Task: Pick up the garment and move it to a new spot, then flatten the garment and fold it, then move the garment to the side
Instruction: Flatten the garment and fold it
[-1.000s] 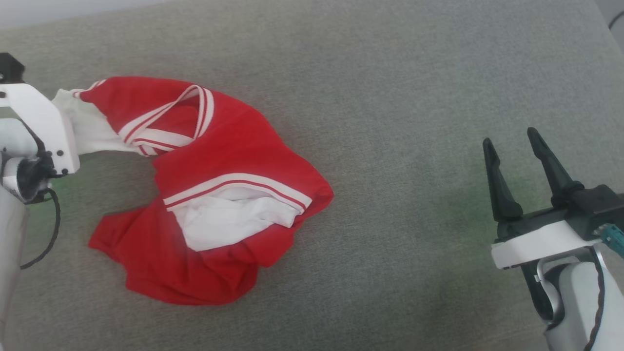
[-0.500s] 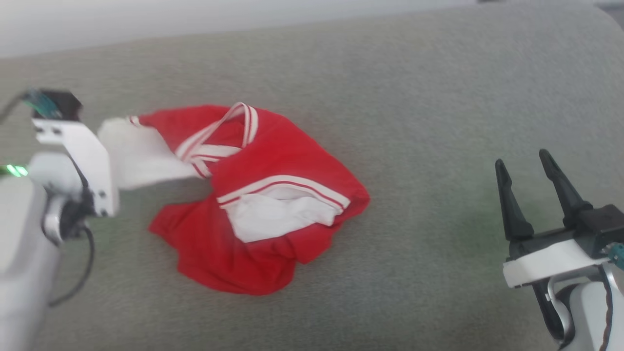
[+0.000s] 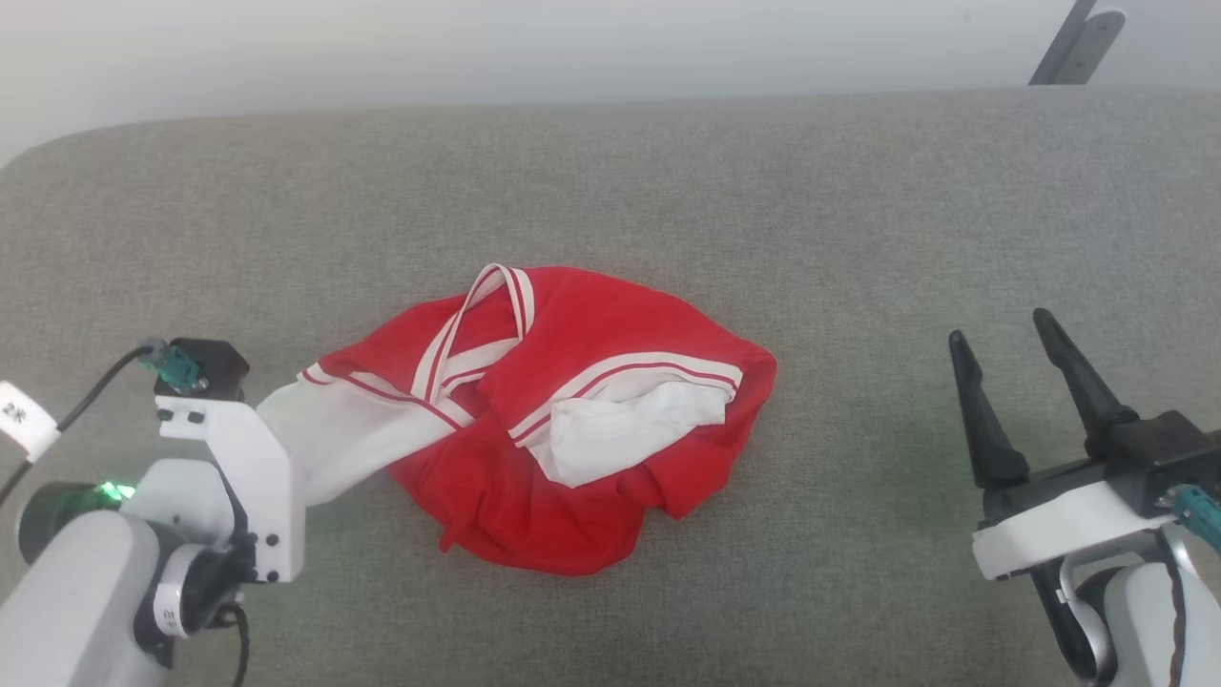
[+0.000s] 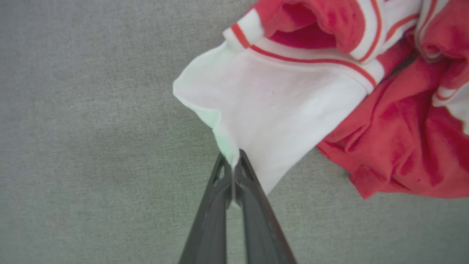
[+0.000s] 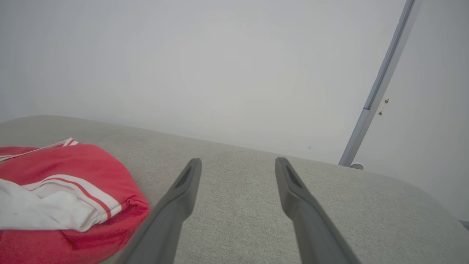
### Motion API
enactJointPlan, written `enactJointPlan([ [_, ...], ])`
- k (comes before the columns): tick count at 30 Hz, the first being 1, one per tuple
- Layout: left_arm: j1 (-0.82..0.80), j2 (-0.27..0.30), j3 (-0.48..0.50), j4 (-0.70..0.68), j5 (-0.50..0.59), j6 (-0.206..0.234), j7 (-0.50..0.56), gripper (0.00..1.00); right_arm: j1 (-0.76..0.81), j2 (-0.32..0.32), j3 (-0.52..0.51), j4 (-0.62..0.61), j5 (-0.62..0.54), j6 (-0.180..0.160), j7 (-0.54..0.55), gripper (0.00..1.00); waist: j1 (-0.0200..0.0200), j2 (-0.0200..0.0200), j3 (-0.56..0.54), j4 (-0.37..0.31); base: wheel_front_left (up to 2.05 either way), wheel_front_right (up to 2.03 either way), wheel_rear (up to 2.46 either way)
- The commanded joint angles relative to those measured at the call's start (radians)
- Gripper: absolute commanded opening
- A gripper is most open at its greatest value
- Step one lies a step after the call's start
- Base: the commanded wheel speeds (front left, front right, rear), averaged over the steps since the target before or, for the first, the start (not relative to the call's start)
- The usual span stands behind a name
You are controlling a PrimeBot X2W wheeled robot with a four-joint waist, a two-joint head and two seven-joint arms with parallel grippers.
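While the red basketball jersey (image 3: 610, 334) is pinched by the left gripper (image 4: 233, 161), jaws are spread wide on the right gripper (image 3: 997, 324).

White arms (image 3: 238, 477), black cables (image 3: 238, 644), dark tapered fingers (image 3: 983, 429).

1. I see the jersey (image 3: 582, 329) is bright red with white parts.
2. Its trim (image 3: 620, 367) has red and white stripes.
3. The cushion (image 3: 858, 239) is plain grey.
4. The wall (image 3: 572, 48) is pale grey.
5. My right gripper (image 3: 999, 324) is black on a white base.
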Motion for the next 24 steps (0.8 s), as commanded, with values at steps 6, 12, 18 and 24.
enactJointPlan([
  [6,0.027,-0.025,0.009,0.044,-0.023,-0.019,-0.054,0.96,-0.006,-0.008,0.024,0.003,0.010,0.000,0.011,1.00,-0.0001,-0.0001,-0.012,0.005,0.00,0.00,0.00],
  [12,0.012,-0.053,-0.005,0.139,-0.026,-0.057,-0.108,1.00,-0.010,-0.021,0.068,0.002,0.026,0.000,0.030,1.00,-0.0001,-0.0001,-0.034,0.010,0.00,0.00,0.00],
  [18,-0.016,-0.071,-0.016,0.188,-0.009,-0.100,-0.185,1.00,0.000,-0.074,0.179,-0.018,0.079,0.000,0.085,1.00,-0.0001,-0.0001,-0.066,0.038,0.00,0.00,0.00],
  [24,-0.045,-0.090,-0.006,0.176,0.053,-0.145,-0.411,1.00,-0.027,-0.175,0.376,-0.062,0.222,0.000,0.235,1.00,-0.0001,-0.0001,-0.096,0.086,0.00,0.00,0.00],
])
